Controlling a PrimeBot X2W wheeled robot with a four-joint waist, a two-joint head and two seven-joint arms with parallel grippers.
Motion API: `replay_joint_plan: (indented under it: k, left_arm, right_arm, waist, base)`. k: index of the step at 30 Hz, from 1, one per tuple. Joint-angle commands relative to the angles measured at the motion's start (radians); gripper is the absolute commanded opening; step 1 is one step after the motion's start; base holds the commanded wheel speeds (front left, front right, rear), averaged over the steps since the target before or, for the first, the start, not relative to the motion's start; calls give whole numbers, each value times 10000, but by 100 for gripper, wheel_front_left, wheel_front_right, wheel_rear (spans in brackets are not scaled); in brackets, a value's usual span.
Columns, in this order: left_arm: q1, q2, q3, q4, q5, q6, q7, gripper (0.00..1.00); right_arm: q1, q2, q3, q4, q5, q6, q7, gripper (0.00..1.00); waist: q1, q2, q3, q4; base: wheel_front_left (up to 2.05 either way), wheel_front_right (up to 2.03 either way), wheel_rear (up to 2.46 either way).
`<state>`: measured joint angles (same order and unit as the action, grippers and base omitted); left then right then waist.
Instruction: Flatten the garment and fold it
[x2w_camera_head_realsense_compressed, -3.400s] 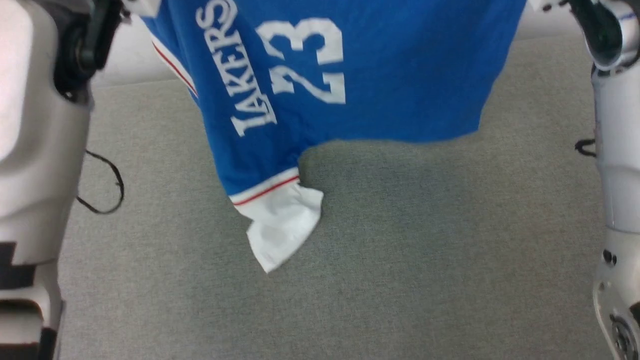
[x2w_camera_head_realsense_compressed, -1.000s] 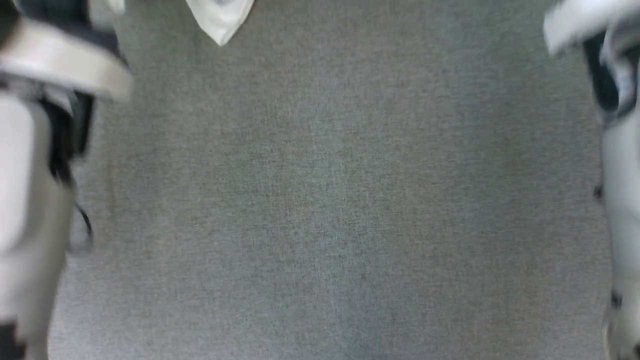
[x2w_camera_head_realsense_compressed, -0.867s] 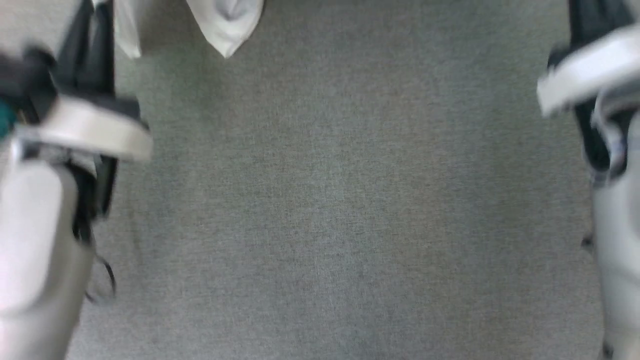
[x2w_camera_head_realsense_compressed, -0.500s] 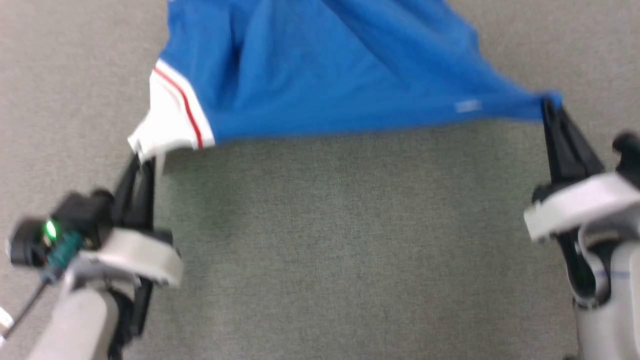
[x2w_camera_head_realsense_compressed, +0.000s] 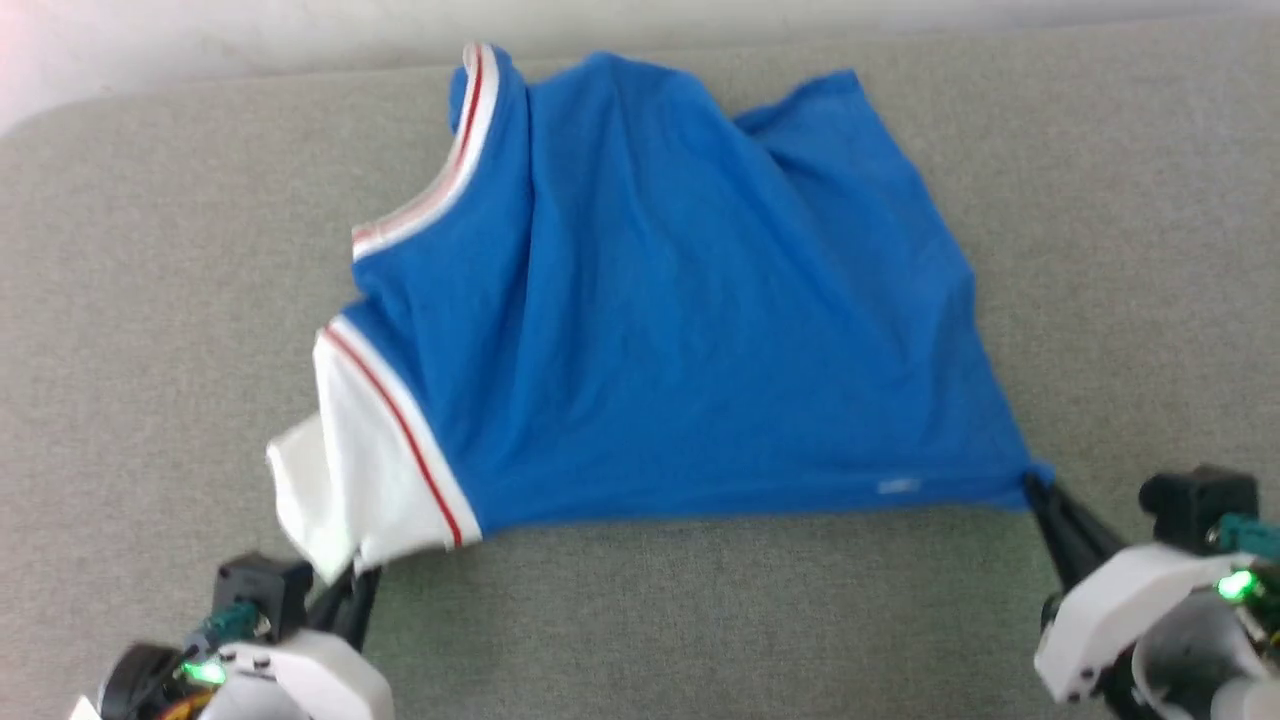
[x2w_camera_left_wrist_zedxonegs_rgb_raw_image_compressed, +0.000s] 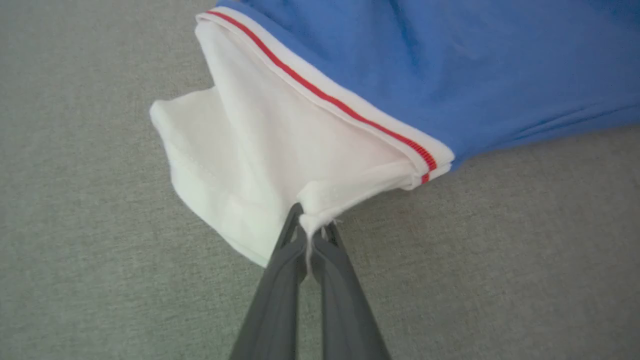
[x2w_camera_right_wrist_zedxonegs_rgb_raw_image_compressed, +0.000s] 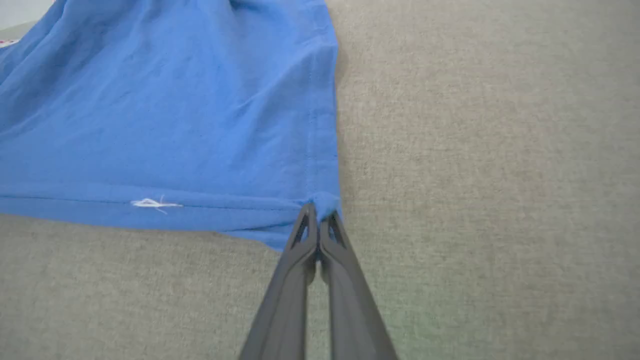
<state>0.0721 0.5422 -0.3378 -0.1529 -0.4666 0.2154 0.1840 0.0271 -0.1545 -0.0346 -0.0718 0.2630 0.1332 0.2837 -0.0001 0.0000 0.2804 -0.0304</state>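
Holds wrinkled royal-blue T-shirt (x2w_camera_head_realsense_compressed: 680, 330), plain side up, on grey surface (x2w_camera_head_realsense_compressed: 700, 620), left gripper (x2w_camera_left_wrist_zedxonegs_rgb_raw_image_compressed: 310, 227) clamped on white sleeve (x2w_camera_left_wrist_zedxonegs_rgb_raw_image_compressed: 260, 150), right gripper (x2w_camera_right_wrist_zedxonegs_rgb_raw_image_compressed: 317, 215) on hem corner (x2w_camera_right_wrist_zedxonegs_rgb_raw_image_compressed: 325, 200).

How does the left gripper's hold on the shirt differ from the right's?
The left gripper pinches the white sleeve at its edge; the right gripper pinches the blue hem corner. Cloth by the left gripper is bunched and doubled over; by the right gripper it lies fairly flat. Both are shut on the garment.

Grey woven fabric surface (x2w_camera_head_realsense_compressed: 700, 620)
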Motion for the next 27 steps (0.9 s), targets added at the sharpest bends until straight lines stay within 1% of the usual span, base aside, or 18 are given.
replay_joint_plan:
  k: [1, 7, 13, 22, 27]
  left_arm:
    - [222, 141, -23, -51, -140, -52, 197, 0]
    - [963, 336, -405, -344, -778, -285, 1343, 0]
    - [1559, 493, -595, -762, -1268, -239, 2228, 0]
    - [2390, 598, -751, -1205, -1857, -106, 2925, 0]
    - [2921, 782, -740, -1515, -2252, -72, 3283, 0]
  right_arm:
    - [195, -138, 17, -58, 191, -25, 146, 0]
    - [907, -595, 299, -270, 741, -25, 955, 0]
    - [1778, -850, 422, -629, 1170, -25, 2455, 0]
    - [2857, -758, 151, -1262, 1625, -25, 4042, 0]
    - [3386, -670, -85, -1528, 1746, -25, 4775, 0]
  waist:
    - [1, 0, -259, 22]
    - [1, 0, -705, -1]
    - [1, 0, -1076, 11]
    - [1, 0, -1578, 59]
    - [1, 0, -1761, 80]
  base:
    - [0, 0, 0]
    - [0, 0, 0]
    - [0, 0, 0]
    - [0, 0, 0]
    - [0, 0, 0]
